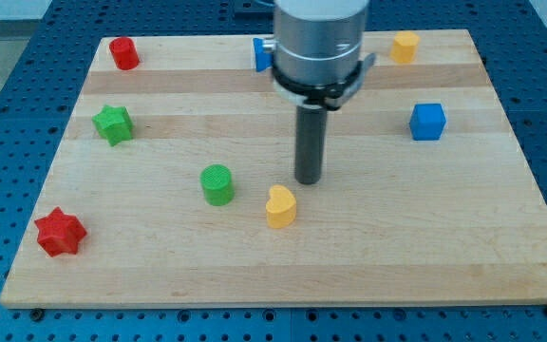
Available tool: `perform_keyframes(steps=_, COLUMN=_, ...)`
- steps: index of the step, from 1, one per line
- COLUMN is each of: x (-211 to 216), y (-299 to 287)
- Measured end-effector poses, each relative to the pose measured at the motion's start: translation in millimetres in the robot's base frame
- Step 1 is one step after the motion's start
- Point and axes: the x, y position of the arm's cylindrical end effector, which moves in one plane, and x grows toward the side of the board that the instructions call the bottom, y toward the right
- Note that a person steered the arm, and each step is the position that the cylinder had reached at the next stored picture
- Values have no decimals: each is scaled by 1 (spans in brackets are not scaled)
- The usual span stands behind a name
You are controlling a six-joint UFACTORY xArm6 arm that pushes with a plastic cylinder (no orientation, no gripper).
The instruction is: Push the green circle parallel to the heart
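Note:
The green circle (217, 184) is a short green cylinder left of the board's middle. The yellow heart (280, 206) lies a little to its right and slightly lower in the view. My tip (309, 180) is the end of the dark rod, just above and right of the heart, with a small gap between them. The tip is well to the right of the green circle, with the heart roughly between them.
A green star (113, 124) and a red cylinder (124, 53) are at the left. A red star (60, 232) is at the lower left. A blue cube (427, 122) is at the right, a yellow hexagon (405, 47) at the top right. A blue block (262, 54) is partly hidden behind the arm.

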Motion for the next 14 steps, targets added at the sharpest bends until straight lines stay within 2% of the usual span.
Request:
perform_keyframes(steps=1, x=-7, y=-23)
perform_keyframes(steps=2, x=3, y=-36)
perform_keyframes(steps=4, x=39, y=-36)
perform_keyframes(steps=6, x=53, y=-28)
perform_keyframes(steps=7, x=49, y=-28)
perform_keyframes(steps=8, x=23, y=-30)
perform_keyframes(steps=11, x=59, y=-123)
perform_keyframes(steps=12, x=32, y=-149)
perform_keyframes(steps=13, x=-4, y=-116)
perform_keyframes(steps=14, x=-14, y=-37)
